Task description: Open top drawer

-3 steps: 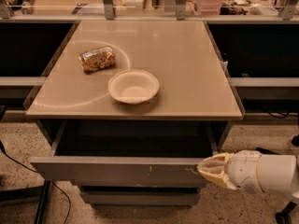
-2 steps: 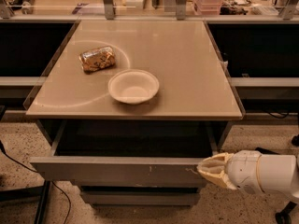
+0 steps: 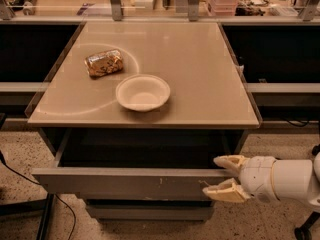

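The top drawer [image 3: 125, 185] is pulled out from under the beige table; its grey flat front has small pale scratches right of centre, and its dark interior [image 3: 145, 149] shows behind. My gripper [image 3: 223, 177] comes in from the right at the right end of the drawer front. Its pale fingers [image 3: 231, 162] are spread apart, one above the front's top edge and one before its face. It holds nothing.
A white bowl [image 3: 143, 92] and a brown snack bag [image 3: 104, 63] lie on the table top [image 3: 200, 69]. A narrower grey drawer [image 3: 150, 212] sits shut below. A black cable [image 3: 25, 179] and a stand leg [image 3: 46, 218] are on the floor at the left.
The gripper's fingers have spread apart at the drawer front's right end. The drawer and the arm have stayed in place.
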